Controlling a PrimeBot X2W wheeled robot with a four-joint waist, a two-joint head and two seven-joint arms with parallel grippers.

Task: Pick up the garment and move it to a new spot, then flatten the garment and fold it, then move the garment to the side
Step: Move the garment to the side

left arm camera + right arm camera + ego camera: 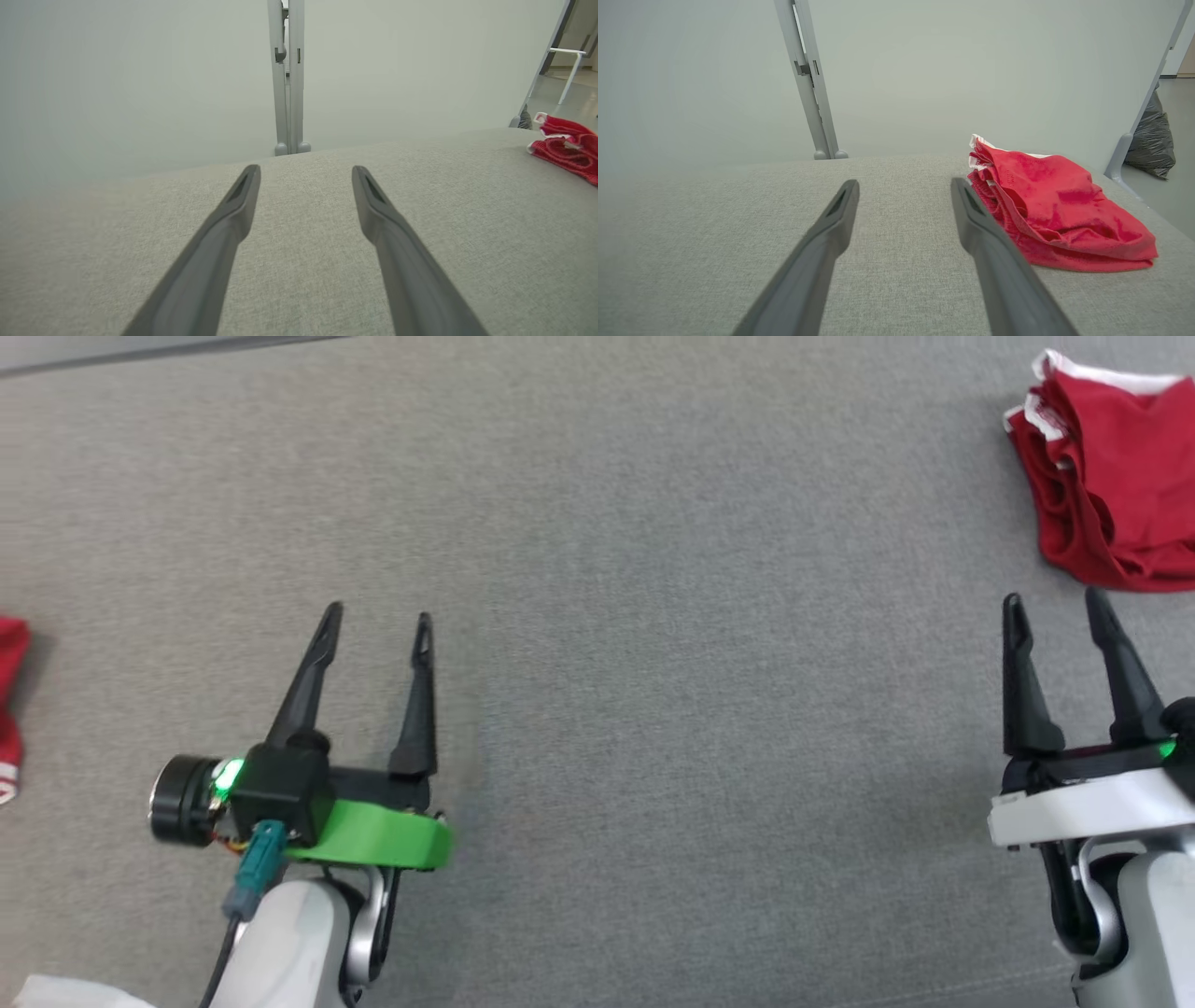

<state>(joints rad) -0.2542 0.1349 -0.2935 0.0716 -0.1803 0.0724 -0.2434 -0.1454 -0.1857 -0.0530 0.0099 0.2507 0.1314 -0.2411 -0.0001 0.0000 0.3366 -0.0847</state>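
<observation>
**Both end effectors empty; the grasp on the heaped garment is where trouble lies**

The left end effector [379, 611] is released, its two fingers spread over bare grey worktop [653, 663] and holding nothing; the right end effector [1053, 595] is likewise spread and empty. The red garment [1116, 476], white-trimmed, lies in a bunched, layered heap just ahead of the right end effector and off to its right; it is well apart from the left one, far off to that one's right. The right wrist view shows the heap close beside the right-hand finger, though whether they touch cannot be told.

The likeliest fault is a partial grasp. The heap is several layers thick, so fingers closing on the top fold alone would probably lift one layer and drag the rest, or let it slip free in transit. Approaching straight ahead risks missing, since the cloth sits off-axis; a finger might then plough into the heap and push it toward the worktop edge beyond it.

A second red cloth [9, 709] lies to the left of the left end effector, near it; it could be mistaken for the target.
</observation>
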